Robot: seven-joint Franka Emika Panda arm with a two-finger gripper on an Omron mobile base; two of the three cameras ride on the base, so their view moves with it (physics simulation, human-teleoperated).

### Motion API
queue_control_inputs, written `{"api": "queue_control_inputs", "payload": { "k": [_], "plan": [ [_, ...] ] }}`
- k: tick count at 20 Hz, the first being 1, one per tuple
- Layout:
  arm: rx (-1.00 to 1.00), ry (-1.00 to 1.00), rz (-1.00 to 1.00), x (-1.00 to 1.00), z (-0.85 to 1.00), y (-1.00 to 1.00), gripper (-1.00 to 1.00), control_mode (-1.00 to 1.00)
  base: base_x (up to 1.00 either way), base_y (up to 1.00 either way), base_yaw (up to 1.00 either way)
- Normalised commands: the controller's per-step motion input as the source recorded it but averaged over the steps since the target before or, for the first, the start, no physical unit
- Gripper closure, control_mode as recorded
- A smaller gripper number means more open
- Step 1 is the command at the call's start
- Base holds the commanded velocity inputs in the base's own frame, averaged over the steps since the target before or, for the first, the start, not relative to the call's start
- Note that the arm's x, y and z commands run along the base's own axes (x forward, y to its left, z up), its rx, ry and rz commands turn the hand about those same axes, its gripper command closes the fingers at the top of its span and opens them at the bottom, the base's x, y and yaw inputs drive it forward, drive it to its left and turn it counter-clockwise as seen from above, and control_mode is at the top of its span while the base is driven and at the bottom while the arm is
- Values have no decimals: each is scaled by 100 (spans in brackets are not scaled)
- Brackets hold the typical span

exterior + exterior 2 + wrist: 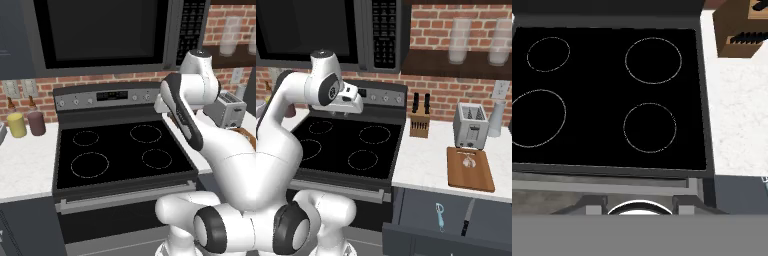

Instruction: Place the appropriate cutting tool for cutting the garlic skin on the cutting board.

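Hand view looks down on the stove (pixel 607 95); whether the hand (pixel 342 113) is open is unclear.

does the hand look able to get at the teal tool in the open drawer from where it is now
Probably yes. The cutting tool lies uncovered in the open drawer, beside a dark knife. The hand hovers over the stove, so it needs a long swing right and down.
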Motion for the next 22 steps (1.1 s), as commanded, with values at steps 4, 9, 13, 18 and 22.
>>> {"api": "queue_control_inputs", "payload": {
  "k": [4,9,13,18,22],
  "plan": [
    [0,-6,0,-19,0,-5,-100,-100,0,0,0],
    [2,-23,0,-45,-38,-53,-100,-100,0,0,0],
    [9,-4,-2,-40,-54,-100,-100,-100,0,0,0],
    [13,8,-4,-34,-44,-100,-100,-100,0,0,0],
    [14,15,-4,-31,-37,-100,-100,-100,0,0,0]
  ]
}}
